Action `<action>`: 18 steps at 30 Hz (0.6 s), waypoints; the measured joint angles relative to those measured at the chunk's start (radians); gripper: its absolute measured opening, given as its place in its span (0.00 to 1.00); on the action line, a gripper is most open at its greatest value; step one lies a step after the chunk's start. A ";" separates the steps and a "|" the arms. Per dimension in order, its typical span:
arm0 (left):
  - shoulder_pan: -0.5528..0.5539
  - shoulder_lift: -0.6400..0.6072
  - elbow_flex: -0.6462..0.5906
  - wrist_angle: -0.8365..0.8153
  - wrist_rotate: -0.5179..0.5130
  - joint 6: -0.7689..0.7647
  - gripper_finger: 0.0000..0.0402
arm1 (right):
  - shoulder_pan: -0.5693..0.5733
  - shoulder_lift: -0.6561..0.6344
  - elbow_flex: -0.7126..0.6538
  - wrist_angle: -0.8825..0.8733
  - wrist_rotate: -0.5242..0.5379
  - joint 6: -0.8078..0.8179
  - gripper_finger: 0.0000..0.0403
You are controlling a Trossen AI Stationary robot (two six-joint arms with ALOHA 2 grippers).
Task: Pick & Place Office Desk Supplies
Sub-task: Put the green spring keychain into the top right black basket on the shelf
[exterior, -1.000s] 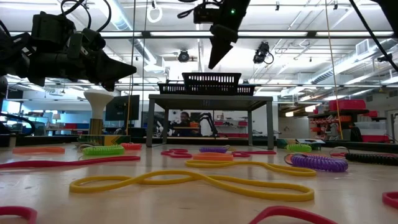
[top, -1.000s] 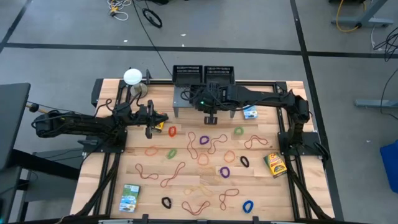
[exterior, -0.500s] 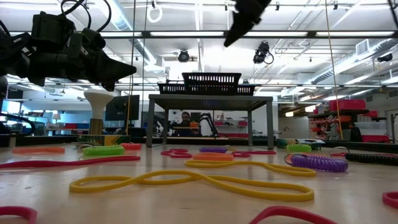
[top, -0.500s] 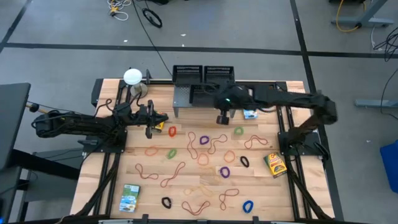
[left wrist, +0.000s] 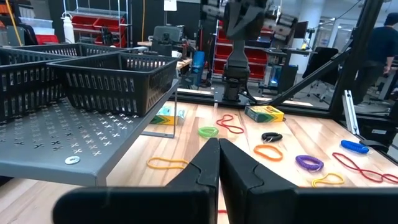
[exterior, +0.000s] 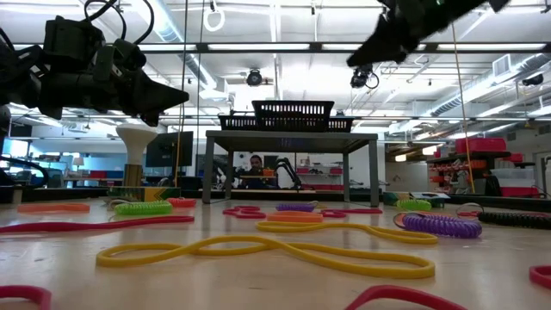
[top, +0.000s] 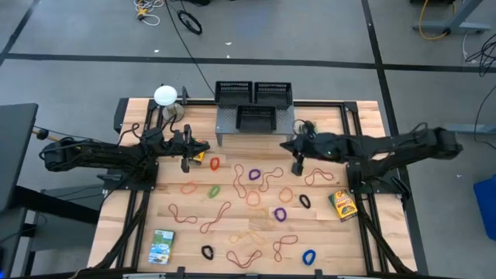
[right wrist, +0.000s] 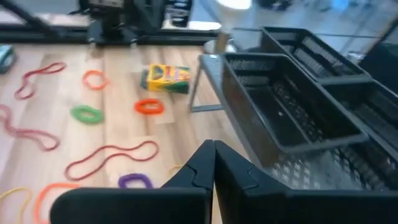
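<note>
My right gripper (top: 297, 164) is shut and empty, raised above the rubber bands (top: 260, 177) to the right of the grey shelf (top: 226, 124); it shows high in the low view (exterior: 360, 60). A black mesh tray (top: 256, 118) stands on the shelf, with two more trays (top: 234, 91) (top: 273, 91) behind it. My left gripper (top: 195, 149) waits shut, raised by the shelf's left end beside a yellow box (top: 198, 156). More coloured loops lie flat across the table. A yellow-green box (top: 342, 204) lies near the right edge, a green-white box (top: 162, 246) near the front left.
A white ball on a stand (top: 164, 95) is at the far left corner. The shelf stands on legs (exterior: 209, 168), and a green-white box (left wrist: 163, 117) lies by its right end. Black frame rails (top: 356, 167) run along both table sides. People and machines show in the room behind.
My right gripper has drawn back from above the shelf toward the table's right and near edges, closing and staying raised. The mesh tray on the shelf, covered by the arm a second ago, now shows in full.
</note>
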 joint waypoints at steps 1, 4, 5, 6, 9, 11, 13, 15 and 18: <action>0.000 0.000 0.000 0.001 0.000 0.000 0.02 | 0.007 -0.015 -0.034 0.028 0.015 0.011 0.02; 0.000 0.000 0.000 0.001 0.000 0.000 0.02 | 0.024 -0.043 -0.122 0.144 0.025 0.038 0.01; 0.000 0.000 0.000 0.001 0.000 0.000 0.02 | 0.031 -0.047 -0.148 0.181 0.026 0.044 0.01; 0.000 0.000 0.000 0.000 0.000 0.000 0.02 | 0.039 -0.049 -0.174 0.218 0.026 0.050 0.01; 0.000 0.000 0.000 0.000 0.000 0.000 0.02 | 0.052 -0.050 -0.249 0.371 0.038 0.053 0.02; 0.000 0.000 0.000 0.000 0.000 0.000 0.02 | 0.055 -0.050 -0.296 0.485 0.051 0.024 0.02; 0.000 0.000 0.000 0.001 0.000 0.000 0.02 | 0.055 -0.050 -0.332 0.563 0.055 -0.009 0.02; 0.000 0.000 0.000 0.000 0.000 0.000 0.02 | 0.055 -0.050 -0.356 0.591 0.056 -0.026 0.01; 0.000 0.000 0.000 0.000 0.000 0.000 0.02 | 0.055 -0.050 -0.383 0.602 0.056 -0.028 0.02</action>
